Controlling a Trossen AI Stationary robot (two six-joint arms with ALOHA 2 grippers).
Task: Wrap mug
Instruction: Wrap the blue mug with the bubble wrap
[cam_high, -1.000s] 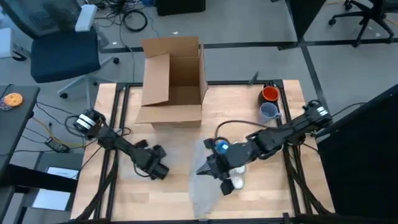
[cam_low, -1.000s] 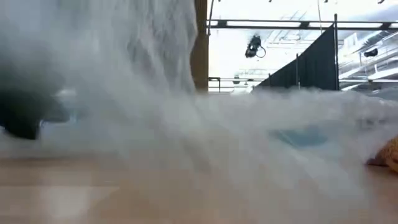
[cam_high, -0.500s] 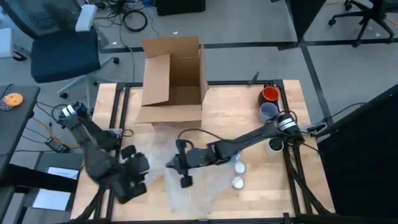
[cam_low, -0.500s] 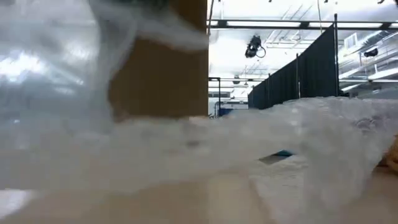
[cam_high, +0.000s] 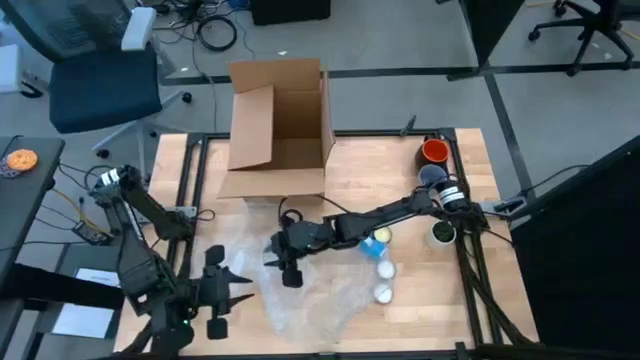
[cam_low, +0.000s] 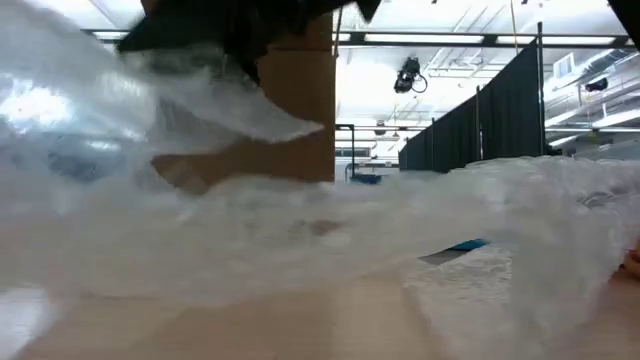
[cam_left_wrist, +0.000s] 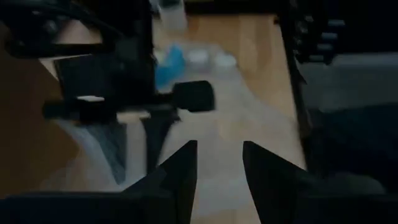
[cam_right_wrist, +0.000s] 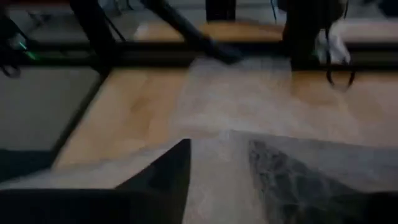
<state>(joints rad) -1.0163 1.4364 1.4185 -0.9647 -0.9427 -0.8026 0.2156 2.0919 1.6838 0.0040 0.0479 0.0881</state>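
Observation:
A clear bubble-wrap sheet (cam_high: 322, 295) lies on the wooden table's near middle. A blue mug (cam_high: 378, 240) sits by the sheet's far right part, partly under my right arm. My right gripper (cam_high: 285, 262) reaches across from the right and is open over the sheet's left part. Seen from table height, the bubble wrap (cam_low: 300, 230) rises toward that gripper (cam_low: 230, 30). My left gripper (cam_high: 240, 288) stands open near the table's near left corner, left of the sheet, its fingers pointing right and touching nothing. My right gripper is at the bubble wrap's left edge (cam_right_wrist: 230, 155) with its two fingers apart, not gripping it, coming from the table's right and slanting down. One layer or several, I cannot tell. That edge (cam_low: 200, 90) is lifted and drapes slack below the gripper. The rest of the sheet (cam_high: 335, 305) lies on the table.
An open cardboard box (cam_high: 280, 130) stands at the far middle. An orange mug (cam_high: 433, 152), a grey-blue mug (cam_high: 432, 176) and a white-rimmed mug (cam_high: 441, 234) stand along the right edge. Two white round pieces (cam_high: 384, 281) lie near the blue mug.
My right gripper has swept from beside the blue mug toward the table's left, pulling the wrap's edge with it and raising it. The mug is left uncovered behind it. My left gripper has drawn back toward the near left corner and turned its fingers rightward.

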